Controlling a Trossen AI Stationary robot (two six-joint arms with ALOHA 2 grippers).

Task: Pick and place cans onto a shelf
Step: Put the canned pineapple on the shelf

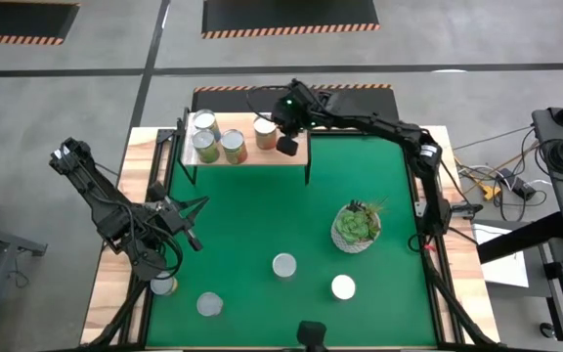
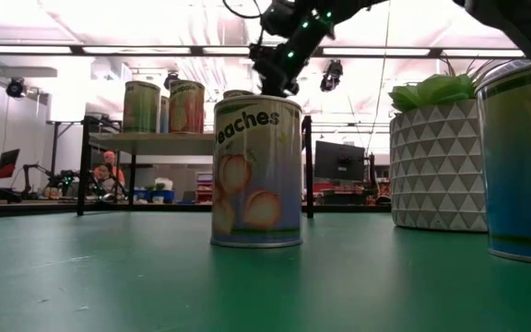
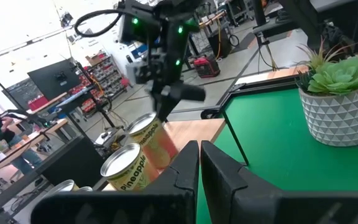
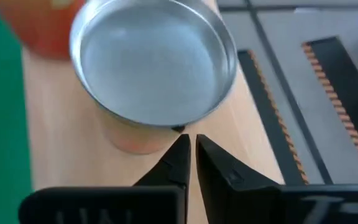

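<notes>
The light-wood shelf [image 1: 283,156] stands at the mat's far left and carries several cans [image 1: 204,145]. The rightmost one is an orange-labelled can [image 1: 265,131] with a silvery top [image 4: 154,62]. My right gripper [image 1: 286,143] is shut over the shelf, its fingertips [image 4: 189,142] right at that can's rim. My left gripper [image 1: 194,237] is shut and empty, high over the mat's left side. Three more cans stand upright on the mat: a peaches can [image 1: 283,265], one to its right [image 1: 343,286] and one near the front [image 1: 209,305]. Another can [image 1: 163,285] stands on the mat's left edge by the left arm. My right gripper's shut fingertips stand at the rim [image 4: 178,128] of the orange can's top, slanting down from above on the can's right side. I cannot tell whether they touch it. The can stands upright on the shelf board [image 4: 61,149].
A white pot with a green plant [image 1: 356,230] stands on the right of the green mat [image 1: 379,176]. The peaches can [image 2: 256,171] and a blue can [image 2: 524,157] stand close to the low camera. People sit beyond the table [image 2: 109,171].
</notes>
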